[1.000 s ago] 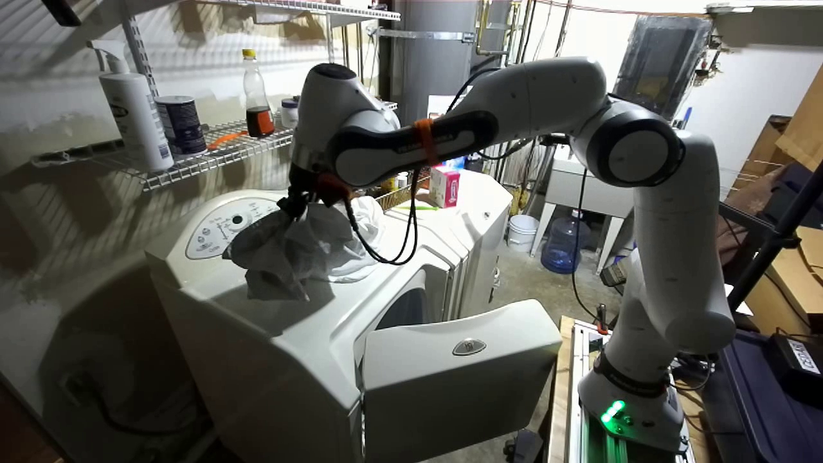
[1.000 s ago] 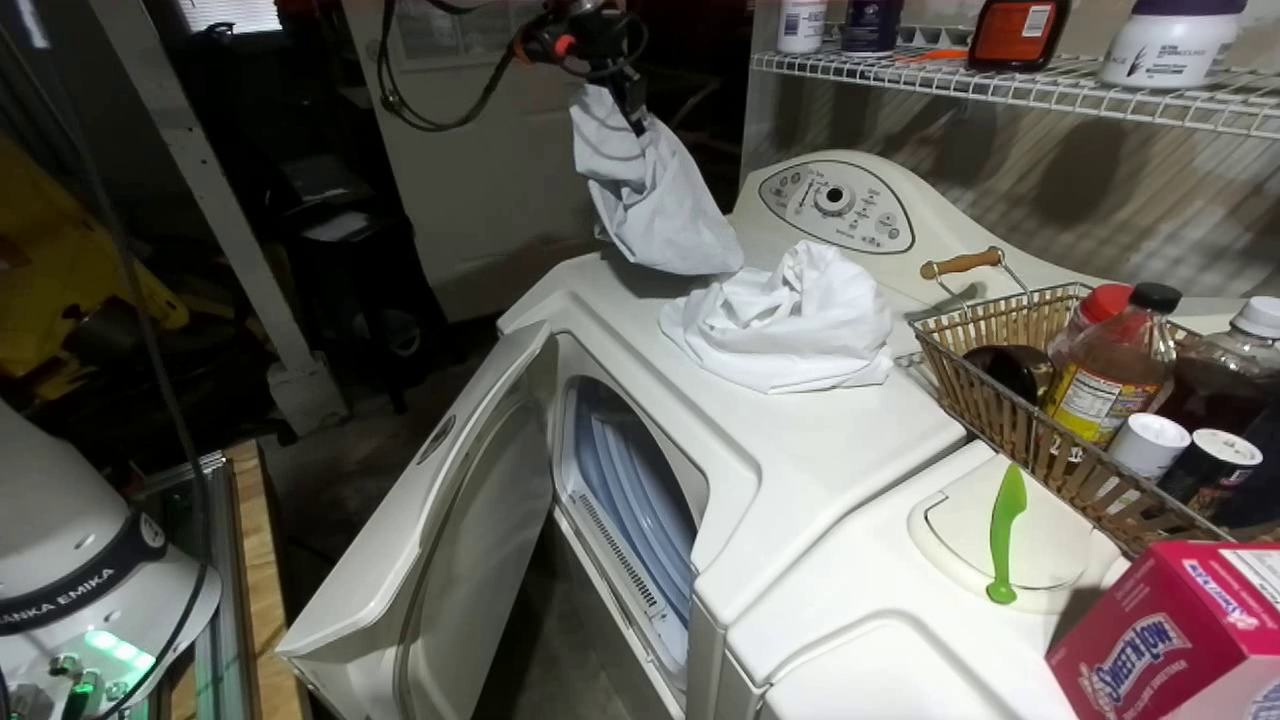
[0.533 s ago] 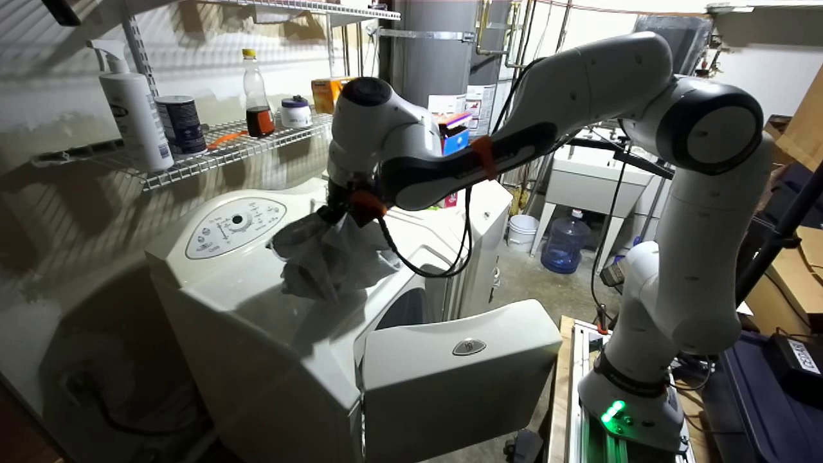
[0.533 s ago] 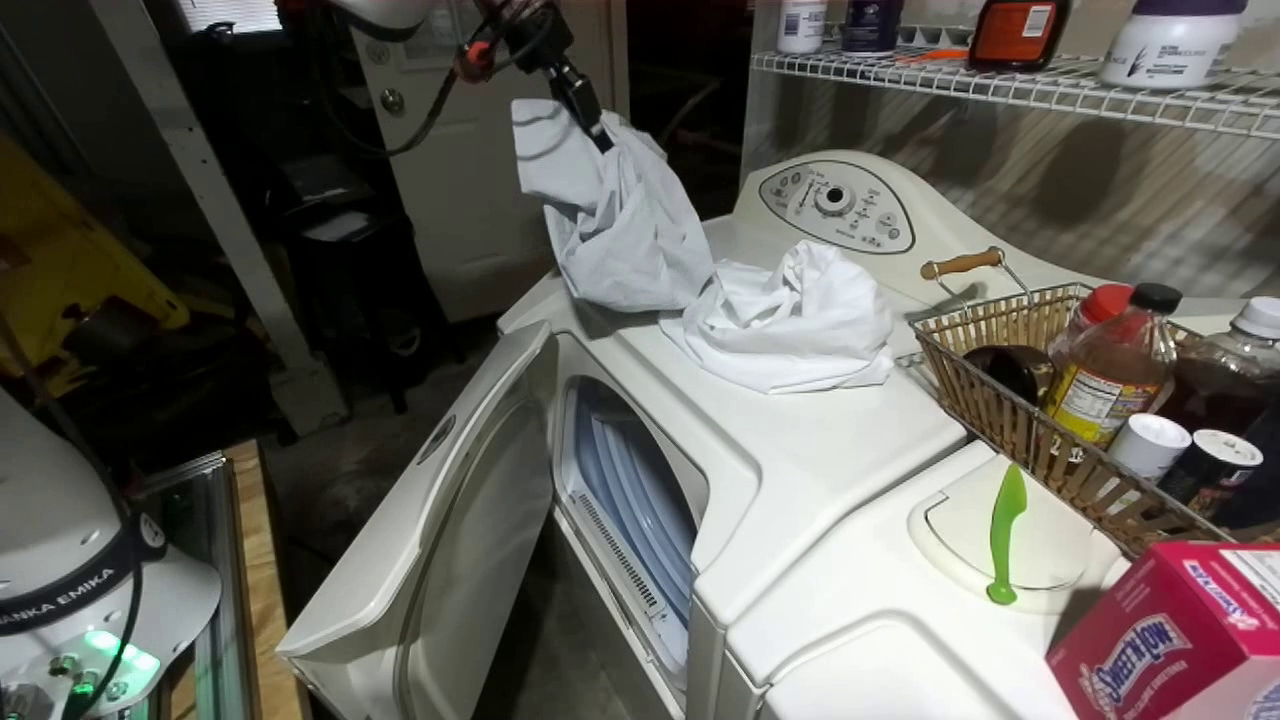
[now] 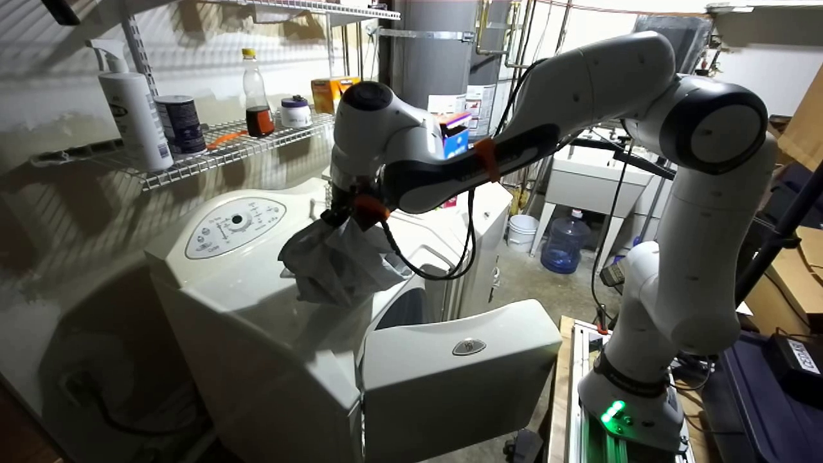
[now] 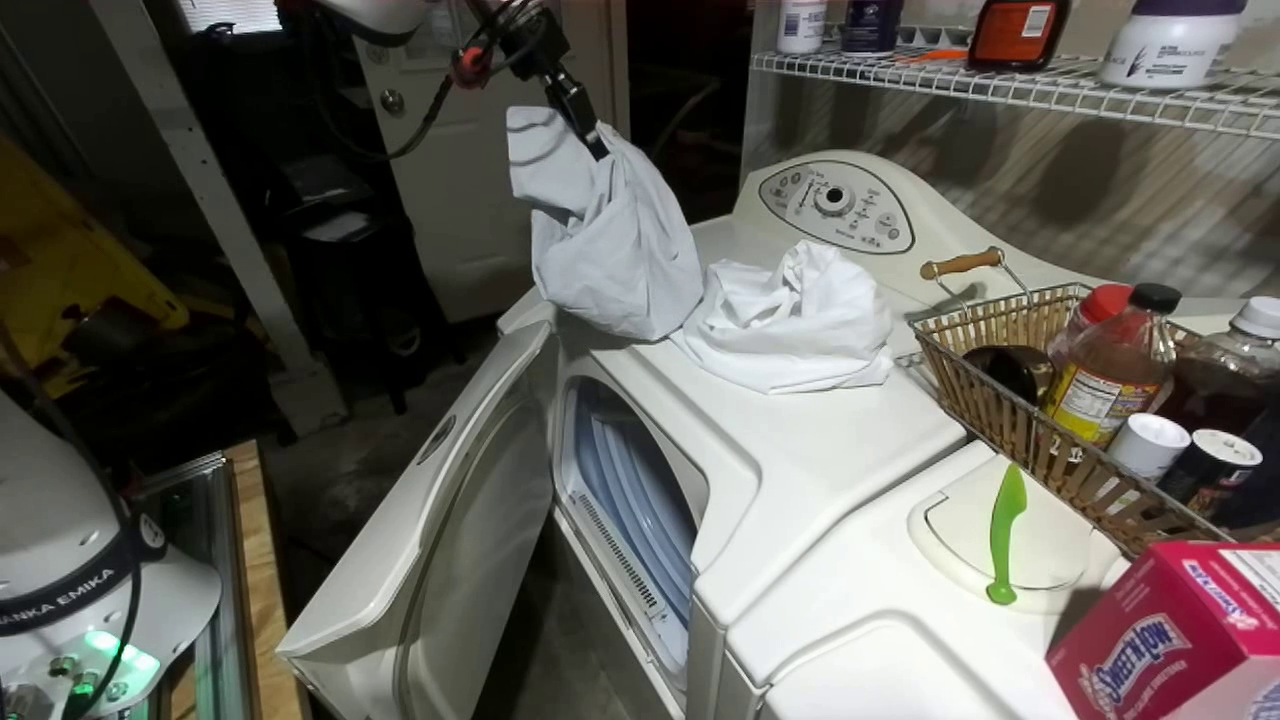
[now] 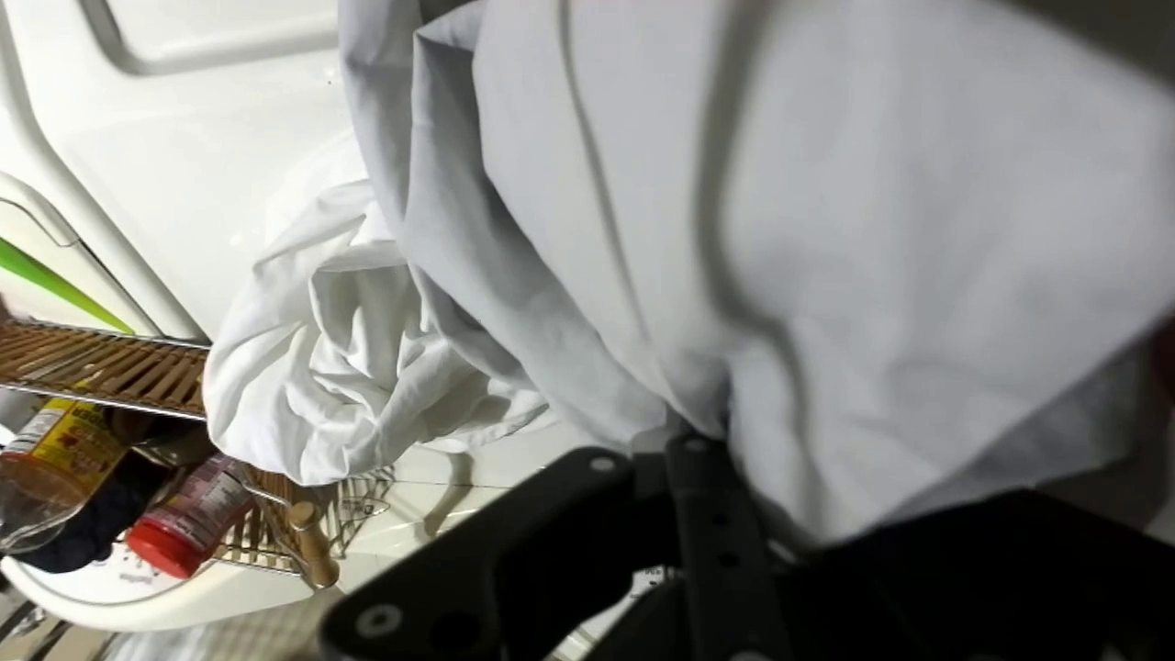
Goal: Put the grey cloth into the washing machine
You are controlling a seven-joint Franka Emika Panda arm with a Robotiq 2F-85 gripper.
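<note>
The grey cloth (image 6: pixel 620 240) hangs bunched from my gripper (image 6: pixel 598 148) in an exterior view. It also shows in an exterior view (image 5: pixel 350 265) and fills much of the wrist view (image 7: pixel 872 211). My gripper is shut on it; in the wrist view the fingertips (image 7: pixel 675 442) disappear into its folds. The cloth hangs over the front part of the washing machine's top (image 6: pixel 800 450), above and behind the open door (image 6: pixel 470 490). I cannot tell whether its lower edge touches the top. The machine's opening (image 6: pixel 625 500) shows a blue-grey inside.
A crumpled white cloth (image 6: pixel 790 330) lies on the machine top beside the grey cloth. A wicker basket of bottles (image 6: pixel 1060 430), a green spoon (image 6: pixel 1005 530) and a pink box (image 6: pixel 1170 640) stand beyond it. A wire shelf (image 5: pixel 244 148) runs along the wall.
My gripper has carried the grey cloth toward the machine's front, near the door opening. Most of this happened in the first half second. The cloth stays held; the white cloth has not moved.
</note>
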